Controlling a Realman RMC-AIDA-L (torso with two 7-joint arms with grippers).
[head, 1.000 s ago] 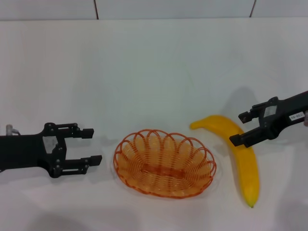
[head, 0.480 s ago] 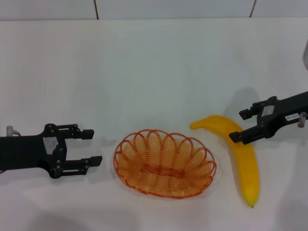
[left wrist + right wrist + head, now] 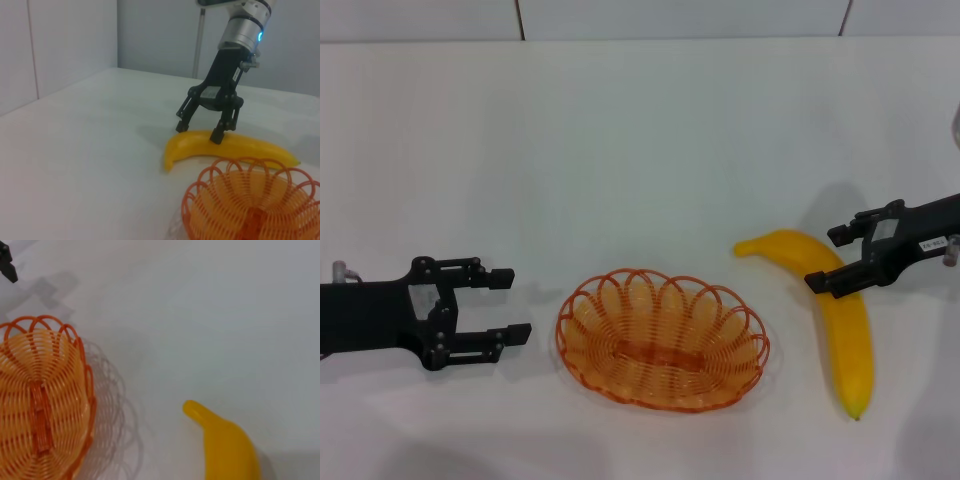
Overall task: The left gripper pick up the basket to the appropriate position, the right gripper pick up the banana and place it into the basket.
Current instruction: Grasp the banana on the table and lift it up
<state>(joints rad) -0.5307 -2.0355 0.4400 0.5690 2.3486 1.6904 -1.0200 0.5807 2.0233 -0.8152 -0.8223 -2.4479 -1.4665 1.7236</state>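
Observation:
The orange wire basket [image 3: 610, 300] sits empty on the white table, front centre. My left gripper [image 3: 512, 305] is open, low over the table just left of the basket, apart from it. The yellow banana [image 3: 845, 330] lies on the table right of the basket. My right gripper [image 3: 828, 260] is open and straddles the banana's upper part. In the left wrist view the right gripper [image 3: 199, 131] has one fingertip touching the top of the banana [image 3: 240, 146], behind the basket [image 3: 250, 200]. The right wrist view shows the basket [image 3: 40, 400] and the banana's end [image 3: 225, 445].
The white table [image 3: 640, 150] stretches far behind the objects to a tiled wall. A narrow strip of table separates basket and banana. The table's front edge lies close below the basket.
The banana has slid to the right and slightly away from the basket, and my right gripper has moved right with it. The left gripper and the basket have not moved.

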